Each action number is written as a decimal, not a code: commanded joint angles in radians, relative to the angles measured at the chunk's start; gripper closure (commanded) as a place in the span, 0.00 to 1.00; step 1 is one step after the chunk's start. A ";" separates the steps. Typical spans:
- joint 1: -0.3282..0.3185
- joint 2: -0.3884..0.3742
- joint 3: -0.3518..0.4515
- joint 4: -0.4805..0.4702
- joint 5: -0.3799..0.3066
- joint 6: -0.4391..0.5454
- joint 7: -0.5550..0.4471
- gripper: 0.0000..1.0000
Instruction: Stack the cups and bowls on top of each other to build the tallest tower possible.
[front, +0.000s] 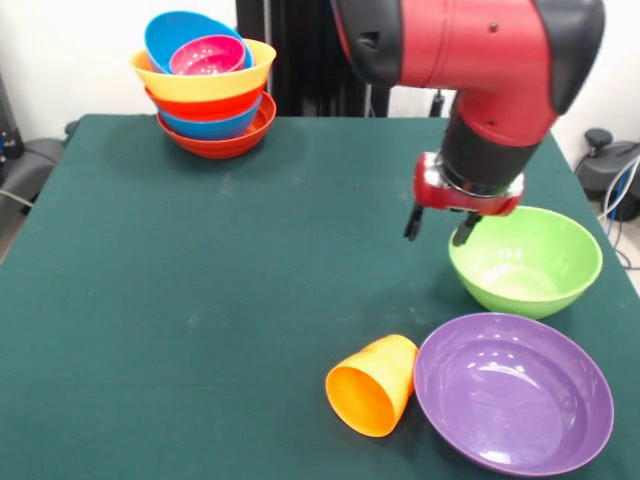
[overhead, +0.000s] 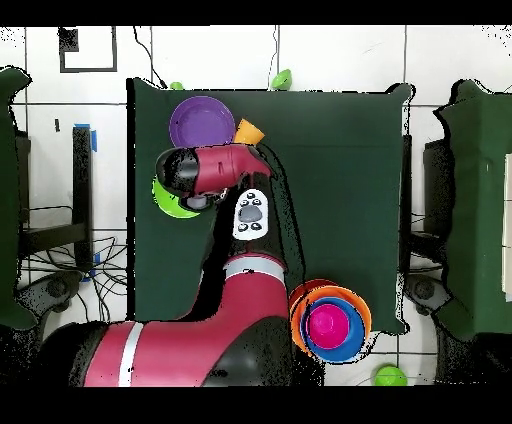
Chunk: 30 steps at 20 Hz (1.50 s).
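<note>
End effector (front: 438, 228) open, holds nothing – hangs just beside green bowl (front: 527, 262) rim. Orange cup (front: 374, 385) on its side, next to purple bowl (front: 513, 391). Tower (front: 208, 82) at far counter (front: 200, 280) corner.

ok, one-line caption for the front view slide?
Sawyer end effector open beside the glossy green plastic bowl; small orange plastic tumbler tipped beside the wide purple bowl; nested bowl tower behind.

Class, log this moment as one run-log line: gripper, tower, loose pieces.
gripper: open, empty, above green bowl's rim | tower: magenta bowl topmost | orange cup: on its side beside purple bowl
</note>
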 joint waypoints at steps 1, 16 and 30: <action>-0.043 0.044 0.081 0.098 -0.053 -0.127 -0.020 0.00; -0.090 0.057 0.108 0.082 -0.001 -0.085 -0.030 0.00; -0.130 0.039 0.125 0.126 0.002 -0.211 0.028 1.00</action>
